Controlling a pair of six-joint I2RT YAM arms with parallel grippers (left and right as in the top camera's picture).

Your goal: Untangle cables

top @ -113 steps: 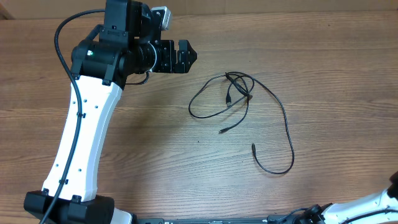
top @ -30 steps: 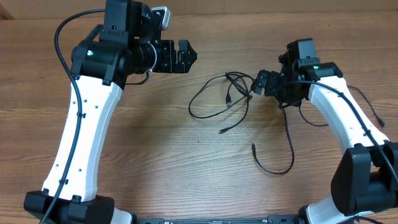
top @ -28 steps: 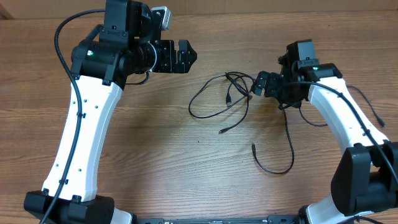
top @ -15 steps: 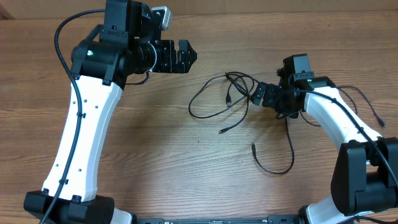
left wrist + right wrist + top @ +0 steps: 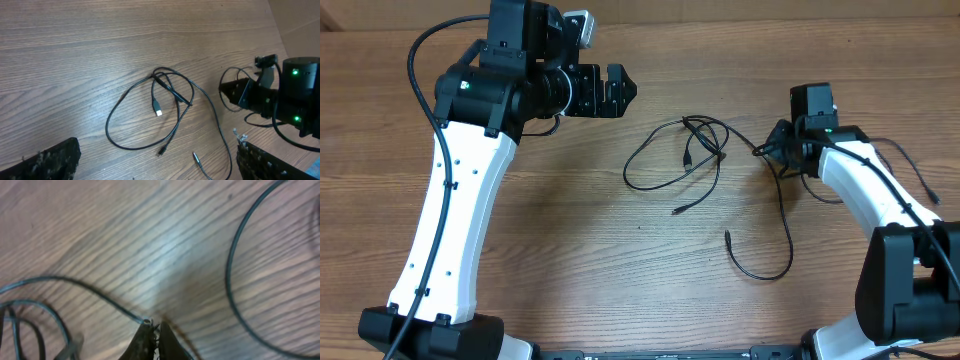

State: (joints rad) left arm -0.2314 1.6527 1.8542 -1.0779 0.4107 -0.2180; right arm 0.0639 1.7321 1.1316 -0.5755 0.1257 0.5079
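Thin black cables (image 5: 703, 133) lie tangled at the table's middle, with a loop (image 5: 642, 180) spreading to the left. One long strand (image 5: 786, 215) runs down to a plug (image 5: 728, 236). My right gripper (image 5: 763, 151) is shut over this strand just right of the knot. In the right wrist view the strand (image 5: 75, 283) passes under the closed fingertips (image 5: 145, 332). My left gripper (image 5: 620, 90) hangs open above and left of the tangle, holding nothing. Its wrist view shows the knot (image 5: 167, 85) and a silver-tipped plug (image 5: 158, 111).
The wooden table (image 5: 580, 250) carries only the cords. The right arm's own thicker black wiring (image 5: 910, 170) loops near the right edge. The left arm's white link (image 5: 450, 220) crosses the left side of the table.
My right gripper came in from the right, closed over the long strand beside the knot and shifted a little rightward. The left arm has not moved.
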